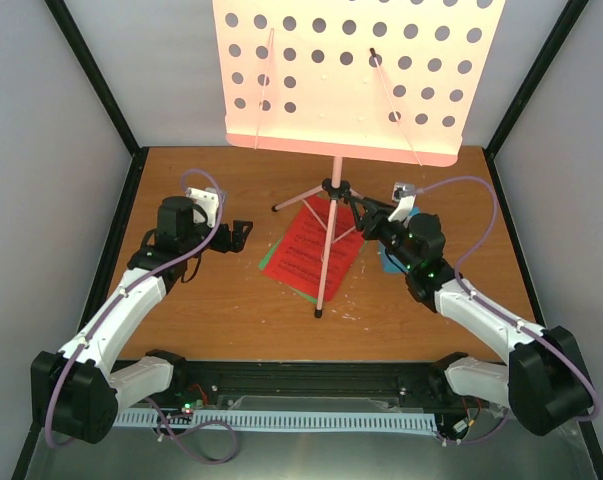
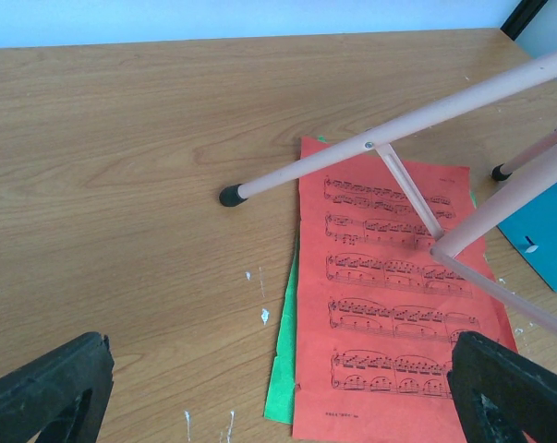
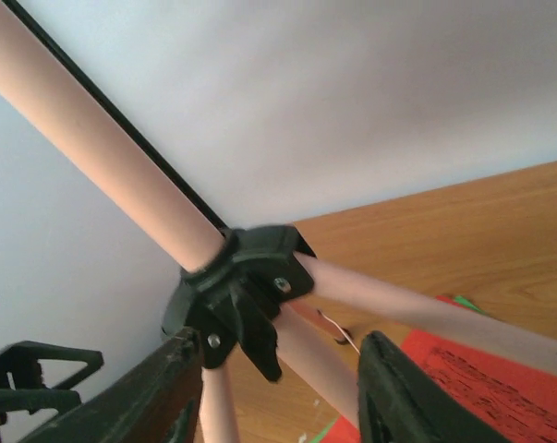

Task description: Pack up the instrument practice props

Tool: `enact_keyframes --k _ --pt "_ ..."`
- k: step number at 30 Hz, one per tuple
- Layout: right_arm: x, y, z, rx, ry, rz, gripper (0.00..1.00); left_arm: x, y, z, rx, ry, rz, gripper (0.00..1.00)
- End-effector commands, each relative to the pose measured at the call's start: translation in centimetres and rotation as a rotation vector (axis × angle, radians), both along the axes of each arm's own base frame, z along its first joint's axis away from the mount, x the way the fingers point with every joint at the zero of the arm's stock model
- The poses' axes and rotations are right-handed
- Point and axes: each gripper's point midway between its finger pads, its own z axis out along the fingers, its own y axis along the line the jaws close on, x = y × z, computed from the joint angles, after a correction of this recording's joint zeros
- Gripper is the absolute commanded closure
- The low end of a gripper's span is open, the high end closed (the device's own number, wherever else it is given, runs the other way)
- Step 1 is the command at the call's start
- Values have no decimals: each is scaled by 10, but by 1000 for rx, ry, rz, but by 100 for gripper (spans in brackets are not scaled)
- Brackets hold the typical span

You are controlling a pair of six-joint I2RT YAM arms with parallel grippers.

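Note:
The pink music stand stands at the back middle, its hole-punched desk high up and its black tripod hub below. The red page lies on the green page under the legs. A bit of the blue metronome shows beside my right arm, and at the right edge of the left wrist view. My right gripper is open, its fingers either side of the black knob on the hub. My left gripper is open and empty, left of the pages.
Grey walls with black corner posts close in the wooden table on three sides. The stand's legs end in black feet, one at the left and one near the front. Small white specks mark the wood.

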Motion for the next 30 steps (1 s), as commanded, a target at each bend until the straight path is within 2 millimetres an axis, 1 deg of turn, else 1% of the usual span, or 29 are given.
enact_keyframes --k 1,3,8,10,12,14,17,20,23,25,26,30 --pt "6 6 17 43 -22 57 58 3 0 18 7 -51 -12 1" --pt "10 9 18 47 -21 85 61 3 0 19 6 -53 -12 1" --pt "14 28 24 29 -29 190 69 3 0 18 5 -51 -14 0" --pt "16 31 23 17 -27 209 71 3 0 17 6 -47 -14 1" --pt "15 34 21 15 -29 230 76 3 0 17 7 -48 -13 1" --pt "14 36 19 13 -27 242 79 3 0 17 8 -49 -12 1" --pt "12 35 12 7 -21 243 80 3 0 17 8 -48 -13 0" --pt "8 32 7 -5 -26 237 77 3 -1 16 7 -44 -14 0" --pt "5 30 5 -16 -37 233 73 3 -1 16 6 -44 -15 0" --pt "5 29 5 -24 -42 230 72 4 -1 16 6 -45 -15 1" --pt "4 29 6 -28 -44 230 72 3 -1 15 6 -42 -16 0" --pt "4 29 9 -42 -69 226 79 3 -1 15 7 -42 -14 1"
